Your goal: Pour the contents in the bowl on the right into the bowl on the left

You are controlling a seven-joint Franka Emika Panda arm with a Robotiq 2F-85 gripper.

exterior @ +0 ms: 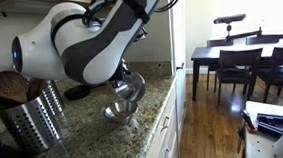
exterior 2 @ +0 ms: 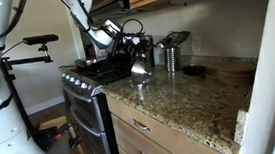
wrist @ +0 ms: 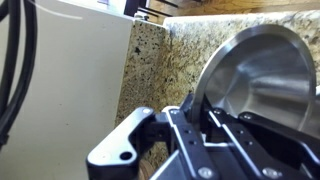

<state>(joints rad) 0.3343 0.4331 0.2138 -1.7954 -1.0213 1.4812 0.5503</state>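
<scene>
My gripper [wrist: 192,112] is shut on the rim of a shiny steel bowl [wrist: 255,70]. In both exterior views I hold this bowl [exterior: 133,86] [exterior 2: 140,67] lifted and steeply tilted on its side. A second steel bowl [exterior: 120,113] stands on the granite counter [exterior: 101,142] directly below the tilted one. In an exterior view the lower bowl [exterior 2: 140,82] is mostly hidden by the held one. I cannot see any contents in either bowl. The arm's white and grey links fill the upper left of an exterior view.
A perforated steel utensil holder [exterior: 34,122] with wooden utensils stands at the near end of the counter. A steel canister [exterior 2: 172,54] stands by the wall behind the bowls. A stove [exterior 2: 86,79] with pans adjoins the counter. The counter edge [wrist: 128,80] drops to light wood cabinets.
</scene>
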